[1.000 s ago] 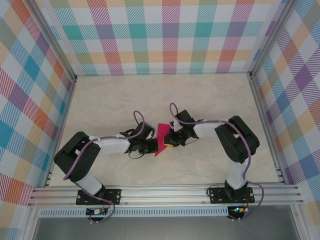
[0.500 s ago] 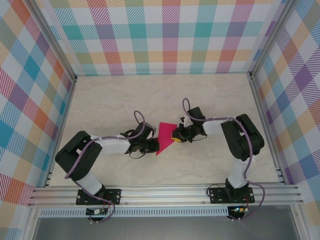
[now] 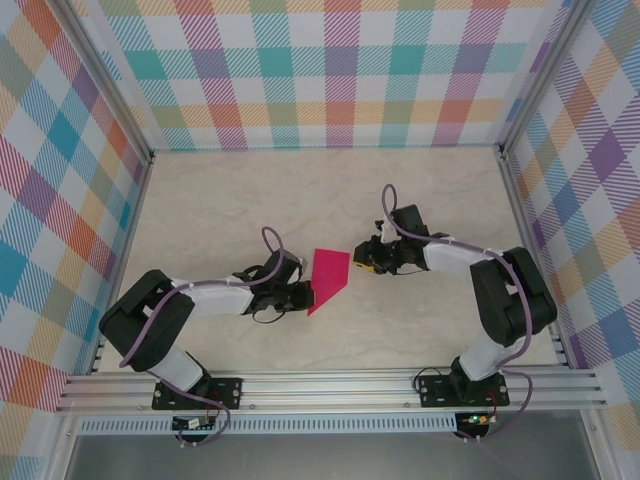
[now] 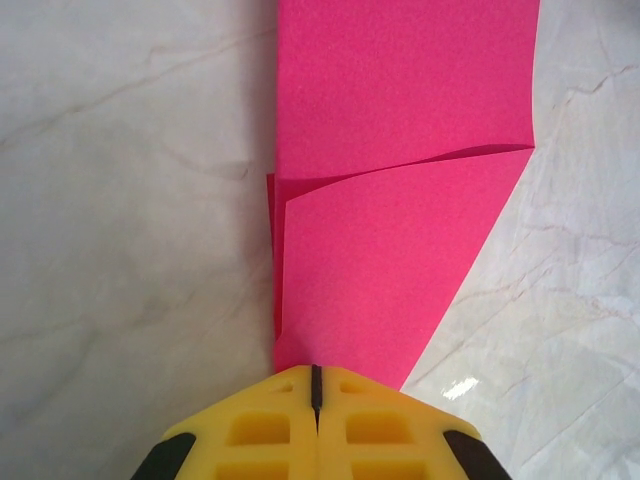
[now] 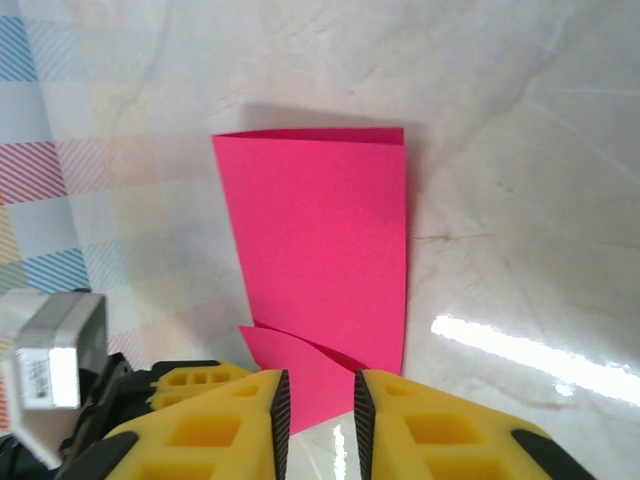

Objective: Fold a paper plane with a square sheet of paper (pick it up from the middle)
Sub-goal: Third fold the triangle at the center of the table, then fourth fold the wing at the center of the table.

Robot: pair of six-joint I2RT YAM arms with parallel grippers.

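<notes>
Looking from above, we find the folded magenta-pink sheet of paper [image 3: 328, 278] flat on the table [image 3: 220, 200], the left gripper [image 3: 300, 296] touching it and the right gripper [image 3: 360, 263] just beside it; our left wrist shows its narrow end meeting closed fingertips [image 4: 340, 395], and our right wrist shows it lying just beyond slightly parted fingers [image 5: 400, 400].

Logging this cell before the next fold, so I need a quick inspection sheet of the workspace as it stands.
Surface: pale marbled tabletop, some glare.
Job's things: magenta sheet of paper, folded, lying flat mid-table.
Clutter: nothing seen.
Tools: left tool shut at the sheet's narrow end; right tool open, facing the sheet.
Cables: purple cable looped along each arm.
Surroundings: checked walls, aluminium frame.
</notes>
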